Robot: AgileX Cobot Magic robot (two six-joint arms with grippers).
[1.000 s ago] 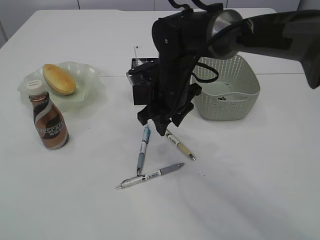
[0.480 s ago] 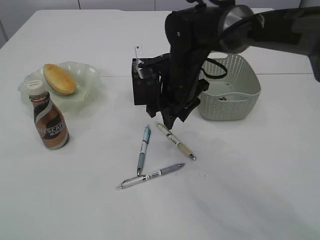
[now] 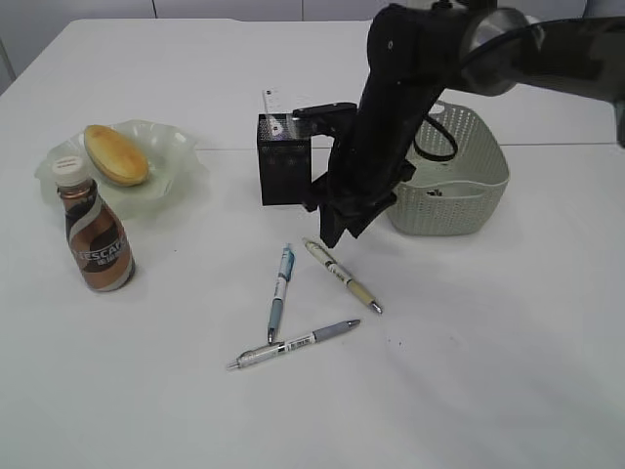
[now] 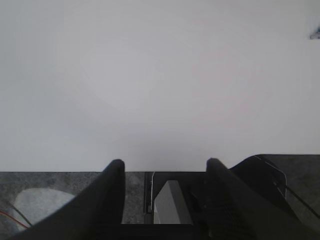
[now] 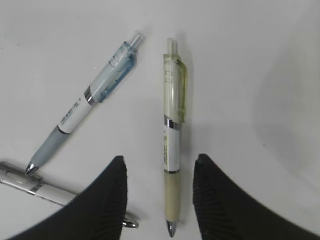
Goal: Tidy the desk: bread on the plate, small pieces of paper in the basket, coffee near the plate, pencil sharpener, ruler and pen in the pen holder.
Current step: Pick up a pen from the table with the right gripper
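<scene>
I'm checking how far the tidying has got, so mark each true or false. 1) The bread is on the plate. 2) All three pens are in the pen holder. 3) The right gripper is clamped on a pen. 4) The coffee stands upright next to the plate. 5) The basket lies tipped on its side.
1) True: the bread lies on the plate.
2) False: three pens lie on the desk, none in the pen holder.
3) False: the right gripper is open, its fingers either side of the yellow-green pen.
4) True: the coffee stands upright by the plate.
5) False: the basket sits upright.
</scene>
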